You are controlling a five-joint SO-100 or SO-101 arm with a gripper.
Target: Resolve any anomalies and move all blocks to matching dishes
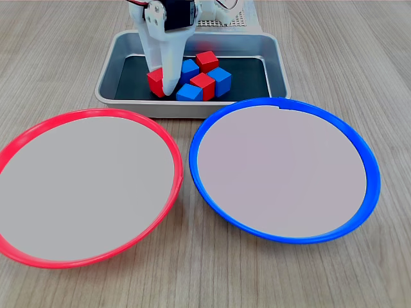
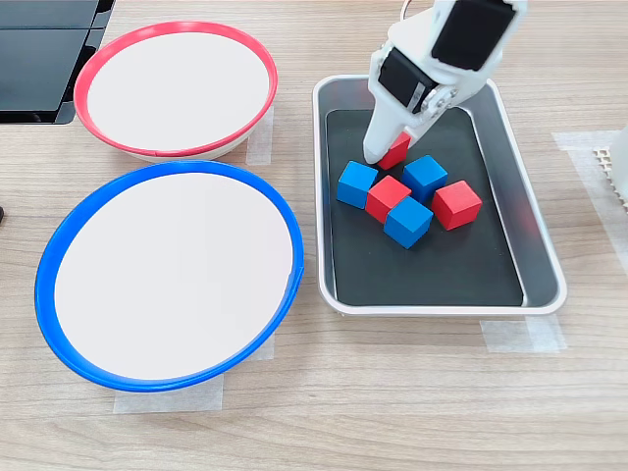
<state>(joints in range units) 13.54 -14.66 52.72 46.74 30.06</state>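
Note:
The blocks, three red and three blue, all sit in a grey metal tray [image 1: 277, 64] [image 2: 542, 257]. A red block [image 1: 154, 82] [image 2: 399, 149] lies hard against the tip of my white gripper [image 1: 164, 86] [image 2: 381, 153], which reaches down into the tray. Only one finger [image 1: 169, 80] shows clearly, so the jaws' state is unclear. The others cluster beside it, among them a blue block [image 1: 188, 93] [image 2: 356, 183] and a red block [image 1: 207, 61] [image 2: 456, 205]. The red-rimmed dish [image 1: 83, 186] [image 2: 177, 88] and the blue-rimmed dish [image 1: 282, 167] [image 2: 172, 270] hold nothing.
A black mat [image 2: 422, 270] lines the tray floor. In the second exterior view a black object [image 2: 39, 59] sits at the top left corner and a white perforated piece [image 2: 618, 162] at the right edge. Tape strips [image 2: 515, 336] hold things to the wooden table.

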